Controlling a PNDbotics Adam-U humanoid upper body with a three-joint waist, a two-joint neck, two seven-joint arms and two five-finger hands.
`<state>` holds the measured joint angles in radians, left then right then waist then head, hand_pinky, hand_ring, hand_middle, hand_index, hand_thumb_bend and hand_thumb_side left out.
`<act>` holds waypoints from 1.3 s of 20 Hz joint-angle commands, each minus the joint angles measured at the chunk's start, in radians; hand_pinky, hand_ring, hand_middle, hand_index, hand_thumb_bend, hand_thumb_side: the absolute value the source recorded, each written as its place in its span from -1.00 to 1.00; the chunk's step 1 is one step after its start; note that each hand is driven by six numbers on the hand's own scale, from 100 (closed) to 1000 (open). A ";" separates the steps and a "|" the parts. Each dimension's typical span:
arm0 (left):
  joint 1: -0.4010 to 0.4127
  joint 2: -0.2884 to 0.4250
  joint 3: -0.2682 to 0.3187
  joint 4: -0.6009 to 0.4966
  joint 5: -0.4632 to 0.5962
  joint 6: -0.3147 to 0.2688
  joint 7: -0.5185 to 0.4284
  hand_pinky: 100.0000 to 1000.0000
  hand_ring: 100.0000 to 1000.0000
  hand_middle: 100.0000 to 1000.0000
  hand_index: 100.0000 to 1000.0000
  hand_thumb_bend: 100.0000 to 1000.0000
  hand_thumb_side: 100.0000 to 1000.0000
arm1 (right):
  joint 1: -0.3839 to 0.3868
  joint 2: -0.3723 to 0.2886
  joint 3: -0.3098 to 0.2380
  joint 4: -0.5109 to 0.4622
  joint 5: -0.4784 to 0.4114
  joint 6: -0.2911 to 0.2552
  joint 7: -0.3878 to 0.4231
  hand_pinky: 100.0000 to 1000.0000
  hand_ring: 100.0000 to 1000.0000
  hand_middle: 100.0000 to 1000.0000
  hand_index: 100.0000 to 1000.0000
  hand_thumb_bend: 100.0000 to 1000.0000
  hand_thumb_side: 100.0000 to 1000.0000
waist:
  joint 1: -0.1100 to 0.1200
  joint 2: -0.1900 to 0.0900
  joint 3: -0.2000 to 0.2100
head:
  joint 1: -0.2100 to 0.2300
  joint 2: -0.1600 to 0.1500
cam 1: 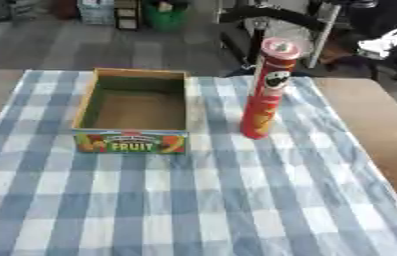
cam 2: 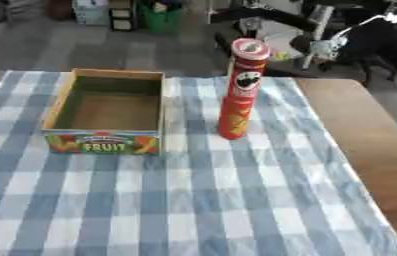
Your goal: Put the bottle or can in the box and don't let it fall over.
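Note:
A tall red crisp can (cam 1: 268, 90) stands upright on the blue-and-white checked cloth (cam 1: 193, 200), right of centre. Its lid end points up and a face logo shows on its side. To its left lies an open cardboard box (cam 1: 134, 111) with green inner walls, a brown floor and a front panel reading FRUIT. Nothing lies inside the box. A strip of cloth separates the can from the box's right wall. My right hand shows at the top right of both views.
Bare wooden table (cam 1: 376, 125) runs along the right of the cloth, and a bit shows at the far left. Behind the table's far edge are chair legs, a green bin (cam 1: 165, 16) and other clutter on the floor.

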<state>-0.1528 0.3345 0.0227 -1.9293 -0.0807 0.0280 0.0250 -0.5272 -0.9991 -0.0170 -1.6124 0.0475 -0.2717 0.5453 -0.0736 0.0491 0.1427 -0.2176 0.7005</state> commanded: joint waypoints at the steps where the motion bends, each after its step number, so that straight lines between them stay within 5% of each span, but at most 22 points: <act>1: -0.008 0.005 0.008 -0.012 -0.001 -0.002 -0.005 0.28 -0.06 -0.08 0.29 -0.49 -0.24 | -0.018 -0.027 -0.008 0.005 -0.002 0.001 0.004 0.64 0.77 0.88 0.94 -0.53 -0.28 | 0.002 -0.012 0.000 | -0.004 -0.002; 16: -0.005 -0.011 0.002 -0.005 0.006 -0.005 -0.022 0.29 -0.05 -0.08 0.30 -0.51 -0.23 | -0.268 0.088 0.104 0.254 0.033 0.031 0.146 0.76 0.84 0.91 0.96 -0.41 -0.21 | 0.009 -0.012 0.024 | -0.019 -0.016; 26: -0.009 -0.026 -0.001 0.009 0.004 -0.011 -0.032 0.29 -0.05 -0.08 0.30 -0.52 -0.22 | -0.380 0.175 0.108 0.487 0.154 0.022 0.115 0.80 0.86 0.91 0.96 -0.40 -0.19 | 0.007 -0.005 0.045 | -0.036 -0.038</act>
<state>-0.1497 0.3017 0.0218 -1.9107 -0.0764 0.0205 -0.0037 -0.8842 -0.8076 0.0997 -1.1433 0.1840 -0.2480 0.6689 -0.0702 0.0496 0.1881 -0.2492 0.6761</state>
